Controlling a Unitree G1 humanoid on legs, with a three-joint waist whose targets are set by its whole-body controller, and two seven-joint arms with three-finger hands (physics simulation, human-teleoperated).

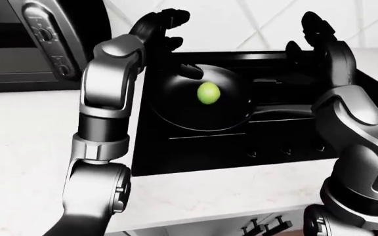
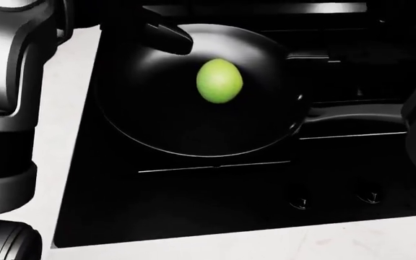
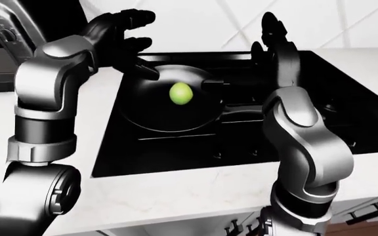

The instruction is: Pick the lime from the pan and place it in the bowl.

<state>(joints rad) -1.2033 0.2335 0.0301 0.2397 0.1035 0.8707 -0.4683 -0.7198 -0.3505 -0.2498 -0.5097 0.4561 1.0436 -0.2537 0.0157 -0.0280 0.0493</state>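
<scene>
Right now the lime (image 2: 219, 80) sits near the middle of the black pan (image 2: 157, 124) on the dark stove (image 1: 195, 152), clear of both hands and touching nothing but the pan's floor. Its long axis runs roughly up and down in the head view, a slightly egg-shaped form standing tall in the frame. The left hand (image 1: 164, 34) hangs over the pan's upper-left rim with its fingers spread and curled loosely, holding nothing — the lime lies down and to the right of it in the left-eye view. The right hand (image 1: 318, 34) is raised beyond the pan's right side, above the handle (image 1: 287, 112), fingers likewise parted and empty. Of the two, the left looks nearer the fruit, one dark fingertip already reaching over the rim, so a reach from that side seems the shorter path. No bowl shows in any view — only white counter (image 1: 25, 128) and an oven-like appliance (image 1: 25, 44) at upper left.
</scene>
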